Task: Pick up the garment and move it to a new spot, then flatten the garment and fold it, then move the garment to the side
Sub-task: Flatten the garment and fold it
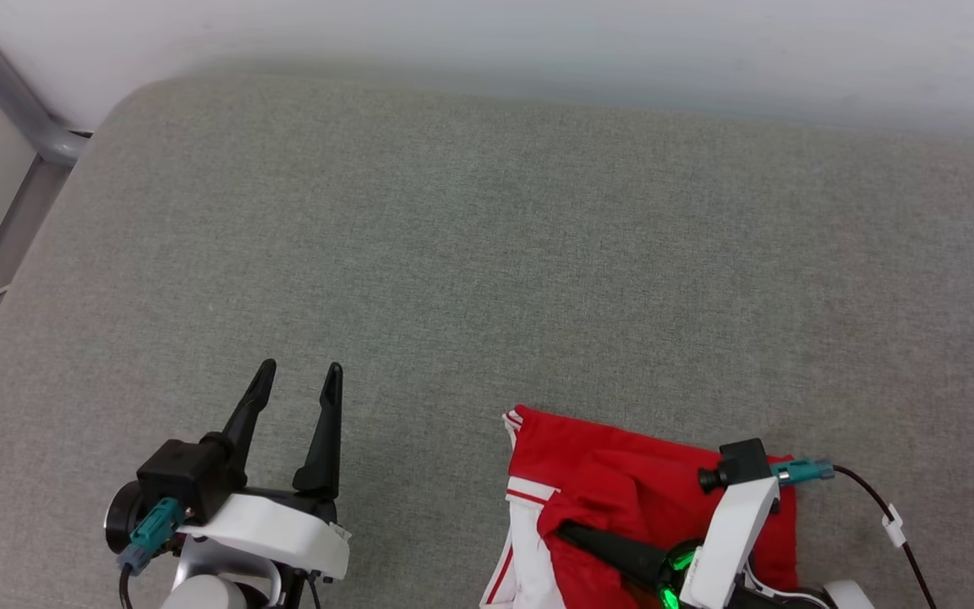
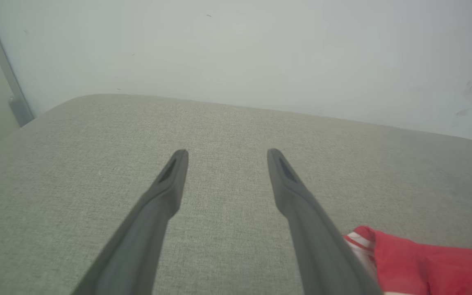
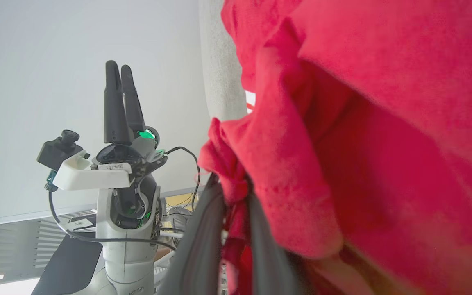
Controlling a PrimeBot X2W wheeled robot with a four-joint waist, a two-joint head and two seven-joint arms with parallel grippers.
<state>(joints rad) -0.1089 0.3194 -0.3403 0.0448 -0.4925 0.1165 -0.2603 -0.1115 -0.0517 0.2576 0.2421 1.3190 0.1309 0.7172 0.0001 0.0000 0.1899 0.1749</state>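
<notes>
Garment (image 1: 622, 478) bunched, gripped by right hand (image 3: 232, 194)

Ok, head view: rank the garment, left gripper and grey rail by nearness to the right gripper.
1. The garment, clamped in the right gripper.
2. The left gripper, off to its left.
3. The grey rail, far left corner.

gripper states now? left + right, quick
Left gripper: open, holding nothing.
Right gripper: shut on the garment, with red fabric bunched in its grip.
</notes>
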